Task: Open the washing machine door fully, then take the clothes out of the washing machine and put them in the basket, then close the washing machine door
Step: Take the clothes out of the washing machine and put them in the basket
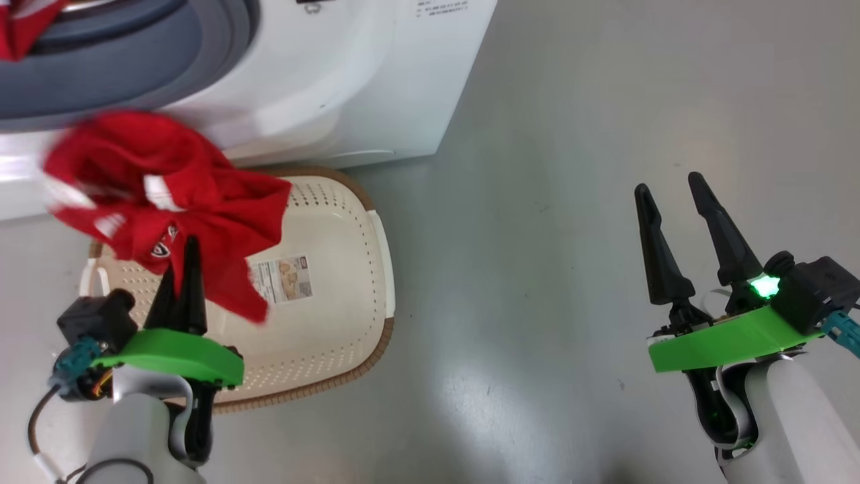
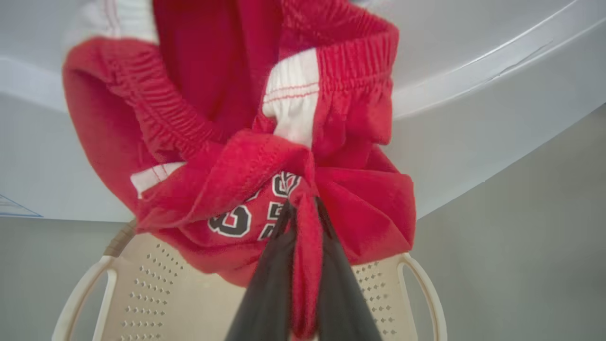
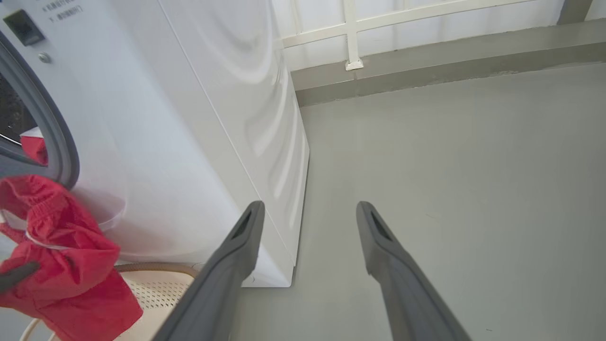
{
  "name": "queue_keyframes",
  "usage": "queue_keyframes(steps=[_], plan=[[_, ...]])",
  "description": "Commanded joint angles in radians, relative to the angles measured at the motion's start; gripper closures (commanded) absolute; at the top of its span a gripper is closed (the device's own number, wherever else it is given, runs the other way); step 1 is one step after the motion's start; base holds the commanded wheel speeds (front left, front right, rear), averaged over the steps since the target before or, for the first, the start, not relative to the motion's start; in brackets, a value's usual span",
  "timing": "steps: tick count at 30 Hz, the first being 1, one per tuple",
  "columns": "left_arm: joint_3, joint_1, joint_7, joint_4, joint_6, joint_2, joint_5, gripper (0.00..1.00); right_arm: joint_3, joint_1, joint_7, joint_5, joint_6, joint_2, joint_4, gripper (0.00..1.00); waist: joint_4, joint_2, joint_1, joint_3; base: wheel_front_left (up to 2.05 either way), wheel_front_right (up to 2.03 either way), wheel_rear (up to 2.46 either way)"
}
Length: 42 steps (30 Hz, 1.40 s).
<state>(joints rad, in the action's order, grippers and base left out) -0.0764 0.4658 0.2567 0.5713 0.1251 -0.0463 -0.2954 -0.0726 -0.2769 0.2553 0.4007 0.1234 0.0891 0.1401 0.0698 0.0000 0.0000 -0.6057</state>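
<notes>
My left gripper (image 1: 189, 243) is shut on a red garment with white bands and printed numbers (image 1: 168, 195), which hangs above the cream perforated basket (image 1: 336, 296). The left wrist view shows the fabric (image 2: 265, 156) pinched between the two fingers (image 2: 270, 279), over the basket (image 2: 156, 293). The white washing machine (image 1: 349, 81) stands behind, its grey seal (image 1: 134, 60) exposed. More red clothes (image 1: 20, 30) show in the drum opening, also visible from the right wrist (image 3: 35, 147). The washing machine door is out of view. My right gripper (image 1: 668, 188) is open and holds nothing, above the floor to the right.
Grey floor (image 1: 605, 134) stretches to the right of the machine and the basket. In the right wrist view a white railing (image 3: 350, 33) and a low ledge (image 3: 426, 66) run along the back wall. The basket sits close against the machine's front.
</notes>
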Motion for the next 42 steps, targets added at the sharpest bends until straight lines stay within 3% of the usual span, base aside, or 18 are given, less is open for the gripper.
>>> queue_keyframes(steps=[1,19,30,32,33,34,35,42], plan=[[-0.023,0.007,0.005,-0.001,0.006,-0.027,-0.007,1.00,-0.015,-0.008,0.006,-0.011,0.007,-0.003,-0.028,0.00,0.003,0.0000,0.0000,-0.017,0.00,0.00,0.00],[-0.021,0.126,0.005,0.228,0.006,-0.043,-0.006,1.00,-0.017,-0.021,0.006,-0.022,0.007,0.011,-0.051,0.00,0.000,0.0000,0.0000,-0.115,0.00,0.00,0.00],[0.007,0.179,0.005,0.298,0.006,-0.049,-0.030,0.99,-0.021,-0.023,0.006,-0.026,0.007,0.017,-0.059,0.00,-0.006,0.0000,0.0000,-0.144,0.00,0.00,0.00],[0.008,0.186,0.005,0.301,0.006,-0.051,-0.034,0.75,-0.022,-0.025,0.006,-0.027,0.007,0.017,-0.058,0.00,-0.007,0.0000,0.0000,-0.145,0.00,0.00,0.00],[0.007,0.187,0.005,0.302,0.006,-0.051,-0.035,0.51,-0.023,-0.026,0.006,-0.028,0.007,0.016,-0.057,0.00,-0.007,0.0000,0.0000,-0.143,0.00,0.00,0.00],[0.008,0.188,0.005,0.302,0.006,-0.052,-0.037,0.17,-0.023,-0.026,0.006,-0.028,0.007,0.016,-0.056,0.00,-0.008,0.0000,0.0000,-0.142,0.00,0.00,0.00],[0.010,0.188,0.005,0.301,0.006,-0.052,-0.038,0.00,-0.024,-0.027,0.006,-0.028,0.007,0.016,-0.055,0.00,-0.008,0.0000,0.0000,-0.141,0.00,0.00,0.00],[0.013,0.179,0.005,0.303,0.006,-0.050,-0.050,0.00,-0.025,-0.031,0.006,-0.027,0.007,0.015,-0.045,0.00,-0.011,0.0000,0.0000,-0.123,0.00,0.00,0.00]])
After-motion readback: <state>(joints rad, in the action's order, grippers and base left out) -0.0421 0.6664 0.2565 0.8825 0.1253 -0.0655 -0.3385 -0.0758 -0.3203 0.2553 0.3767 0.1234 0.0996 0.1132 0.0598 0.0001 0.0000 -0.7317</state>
